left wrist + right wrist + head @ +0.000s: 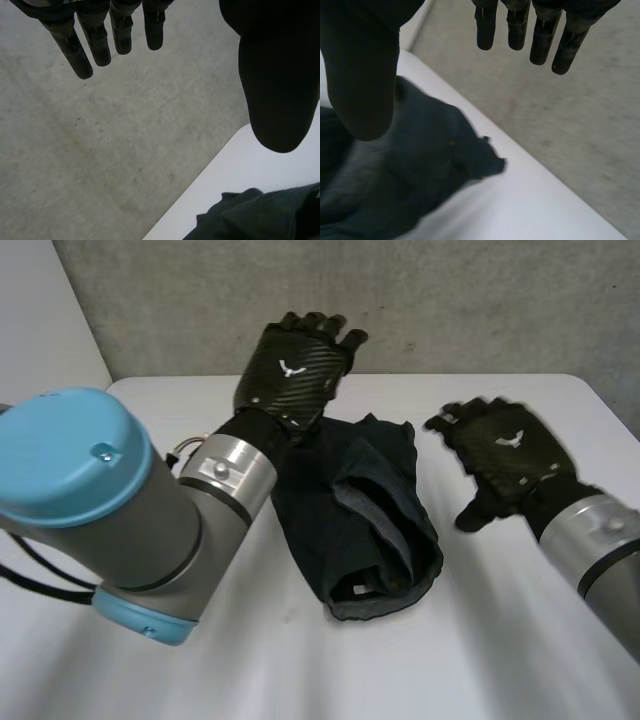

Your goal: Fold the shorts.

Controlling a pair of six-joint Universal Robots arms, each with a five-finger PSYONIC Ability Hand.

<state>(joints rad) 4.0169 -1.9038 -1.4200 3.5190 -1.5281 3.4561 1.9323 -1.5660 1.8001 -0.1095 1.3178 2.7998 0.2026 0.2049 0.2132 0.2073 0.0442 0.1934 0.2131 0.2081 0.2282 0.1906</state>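
The dark navy shorts (365,520) lie bunched and folded over in the middle of the white table (300,660), waistband opening toward the front. My left hand (295,365) hovers above the shorts' far left corner, fingers (82,47) straight and spread, holding nothing. My right hand (505,455) floats to the right of the shorts, apart from the cloth, fingers (540,40) straight and thumb (362,75) out. The shorts' far end (420,165) lies to its left. A corner of the cloth (260,215) shows below the left thumb (280,85).
The table's far edge (200,185) runs just beyond the shorts, with a grey wall (100,150) past it. My left forearm (110,500) crosses the front left of the table.
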